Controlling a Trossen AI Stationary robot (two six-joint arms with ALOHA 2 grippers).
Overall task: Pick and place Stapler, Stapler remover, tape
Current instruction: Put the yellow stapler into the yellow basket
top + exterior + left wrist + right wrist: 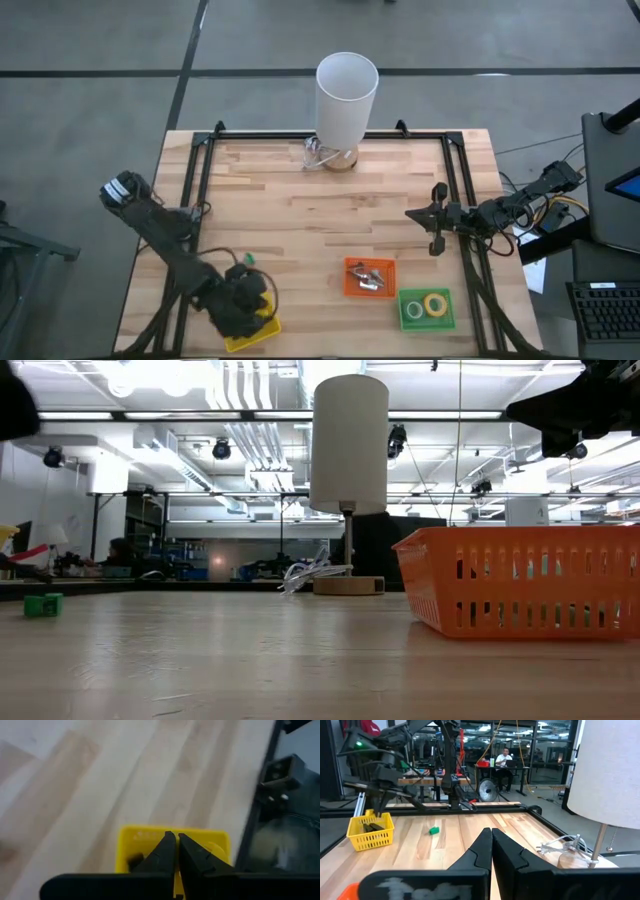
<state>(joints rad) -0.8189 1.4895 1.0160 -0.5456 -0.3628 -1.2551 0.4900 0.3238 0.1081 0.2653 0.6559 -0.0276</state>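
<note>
The wooden surface [300,230] fills the middle of the high view, framed by a black rail. At its far edge stands a lamp [345,100] with a tall white shade, a wooden base and a tangle of clear wire at its foot.

The left arm reaches across the near left corner, and the left gripper [245,300] hangs directly over a small yellow basket [262,330] there. In the left wrist view its two dark fingers [167,852] are pressed almost together with only a sliver of gap, and nothing shows between them. A dark, long object, which looks like the stapler [371,826], lies inside the yellow basket, below that clenched gripper; whether the fingertips touch it cannot be told.

The right arm waits at the right edge of the surface, well apart from the baskets, with the right gripper [437,230] pointing inward over the rail. Its fingers [482,850] are shut on nothing.

An orange basket [369,278] sits near the front, right of centre, with several small metallic items [370,275] inside that are too small to identify. Just beside it, nearer the right front corner, a green basket [427,308] holds two tape rolls, one green [414,309] and one yellow [436,304], lying side by side.

A small green block [434,830] rests on the bare surface, near the yellow basket.
</note>
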